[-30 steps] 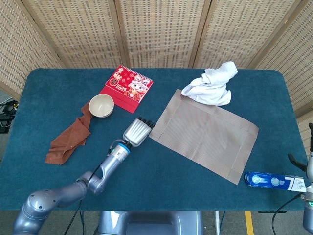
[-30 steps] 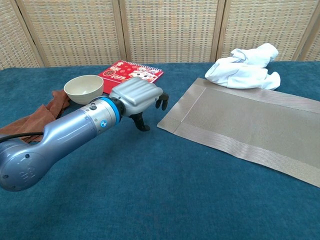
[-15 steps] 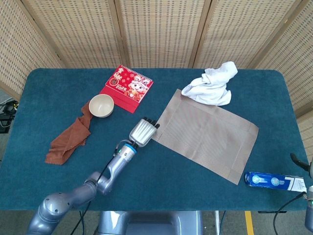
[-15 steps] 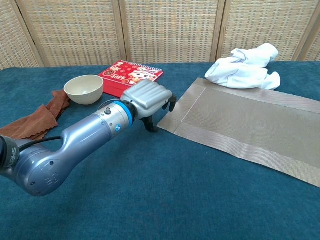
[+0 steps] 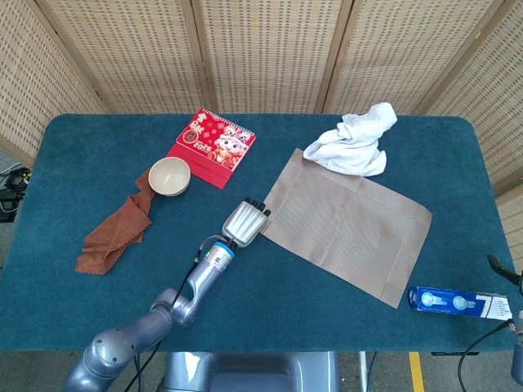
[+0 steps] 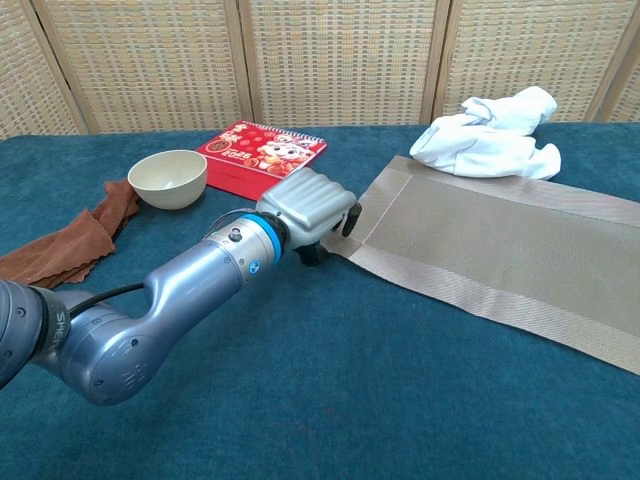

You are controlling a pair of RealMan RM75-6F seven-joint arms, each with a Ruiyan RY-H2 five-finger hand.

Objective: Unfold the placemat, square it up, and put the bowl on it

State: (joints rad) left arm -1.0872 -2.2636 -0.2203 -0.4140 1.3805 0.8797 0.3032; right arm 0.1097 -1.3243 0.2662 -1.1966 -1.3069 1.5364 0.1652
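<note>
The grey-brown placemat (image 5: 347, 220) lies flat and spread out, turned askew to the table's edges, right of centre. My left hand (image 5: 245, 220) is at its left corner. In the chest view the left hand (image 6: 312, 208) has its bent fingertips on the edge of the placemat (image 6: 500, 235), with the thumb on the table beside the corner, and the mat lies unlifted. The cream bowl (image 5: 169, 175) stands upright and empty at the left, also seen as the bowl (image 6: 168, 178), well apart from the hand. Only a dark sliver of my right hand (image 5: 505, 269) shows at the right edge.
A crumpled white cloth (image 5: 353, 140) overlaps the mat's far corner. A red calendar (image 5: 212, 147) lies behind the bowl, and a brown cloth (image 5: 116, 233) trails from it toward the front left. A blue and white box (image 5: 458, 302) lies near the front right edge.
My left hand has moved slightly right and down beside the mat's left corner, where the fingertips now touch the edge. The mat and bowl have not moved.
</note>
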